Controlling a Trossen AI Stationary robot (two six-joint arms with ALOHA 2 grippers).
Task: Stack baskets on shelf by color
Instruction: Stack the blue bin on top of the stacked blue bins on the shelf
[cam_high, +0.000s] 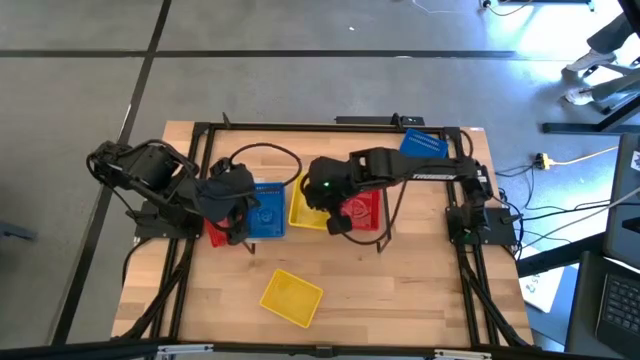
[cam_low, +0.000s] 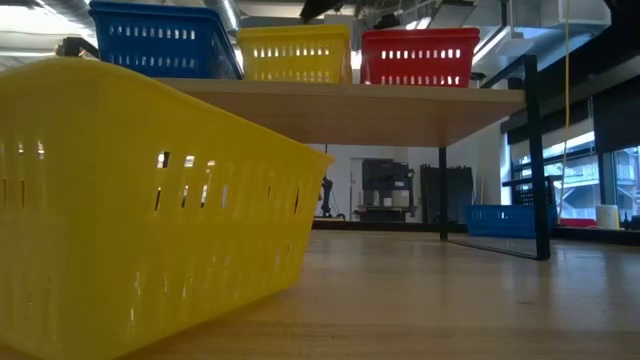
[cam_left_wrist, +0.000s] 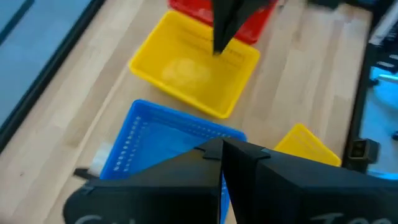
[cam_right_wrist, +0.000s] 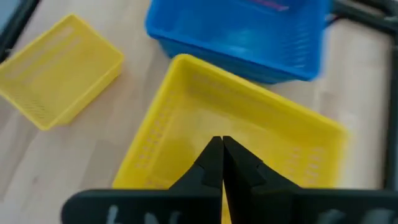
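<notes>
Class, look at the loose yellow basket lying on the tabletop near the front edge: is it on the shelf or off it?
Off the shelf. The loose yellow basket lies alone on the tabletop, apart from the shelf, which carries blue, yellow and red baskets.

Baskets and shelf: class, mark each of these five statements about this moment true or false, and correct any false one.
1. A blue basket, a yellow basket and a red basket sit in a row on the shelf. True.
2. A loose yellow basket lies on the tabletop in front of the shelf. True.
3. The right gripper holds a red basket. False: its jaws are shut and empty, above the yellow basket on the shelf.
4. The left gripper has its jaws wide open. False: they are shut, above the blue basket.
5. A lone blue basket lies at the table's far right corner. True.
</notes>
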